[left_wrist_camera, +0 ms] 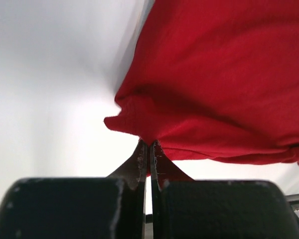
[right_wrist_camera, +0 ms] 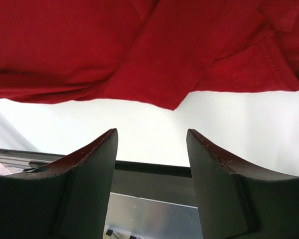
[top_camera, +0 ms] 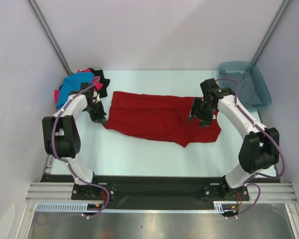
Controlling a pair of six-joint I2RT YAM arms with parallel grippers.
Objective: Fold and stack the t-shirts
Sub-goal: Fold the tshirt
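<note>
A dark red t-shirt lies spread across the middle of the table. My left gripper is at its near left corner. In the left wrist view the left gripper is shut, pinching the edge of the red t-shirt. My right gripper hovers over the shirt's right end. In the right wrist view the right gripper stands open with nothing between its fingers, and the red t-shirt lies just beyond the tips. A heap of t-shirts, blue, pink and black, sits at the back left.
A teal tub stands at the back right with grey cloth in it. White walls close the table on the left, back and right. The black rail with both arm bases runs along the near edge.
</note>
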